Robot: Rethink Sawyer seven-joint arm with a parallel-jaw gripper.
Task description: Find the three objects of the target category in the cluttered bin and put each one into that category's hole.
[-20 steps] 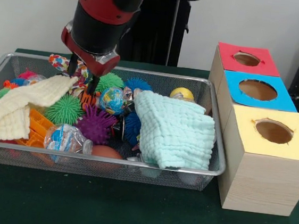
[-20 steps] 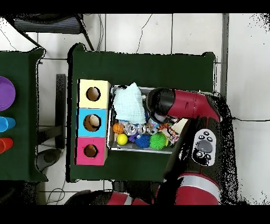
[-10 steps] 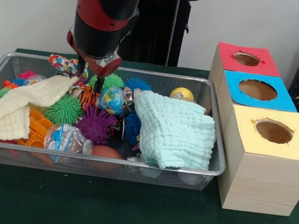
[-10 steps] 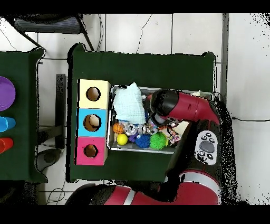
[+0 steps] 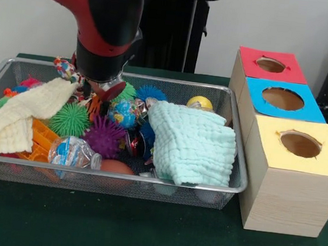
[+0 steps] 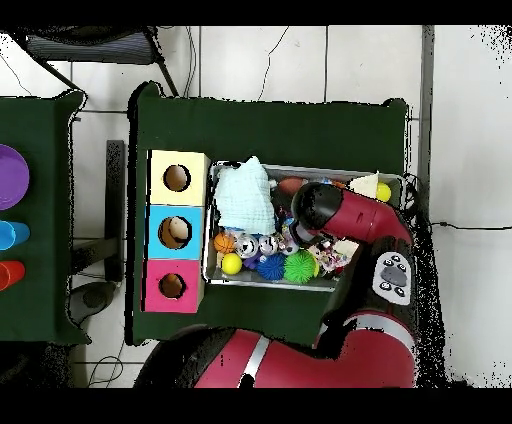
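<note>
— What lies nearest in the wire bin [image 5: 234,188]?

— At the front rim, a brown egg [image 5: 115,167], a clear-wrapped toy [image 5: 72,151] and orange plastic pieces [image 5: 40,138]. A cream cloth [image 5: 23,116] drapes over the one end, a mint cloth [image 5: 192,142] over the other.

— And behind those?

— A purple spiky ball [image 5: 104,136], a green spiky ball [image 5: 70,119], then a globe ball [image 5: 123,112]. Further back sit a blue spiky ball [image 5: 151,92] and a yellow ball [image 5: 199,102].

— Where is your hand?

— My hand [image 5: 99,95] is down among the toys, just behind the green spiky ball, beside the globe ball. It is wide open; I cannot tell whether it grips anything.

— The holes?

— On the desk [image 5: 141,232] beside the bin: yellow box [image 5: 291,171] nearest, blue box [image 5: 280,106], red box [image 5: 267,66] farthest.
</note>
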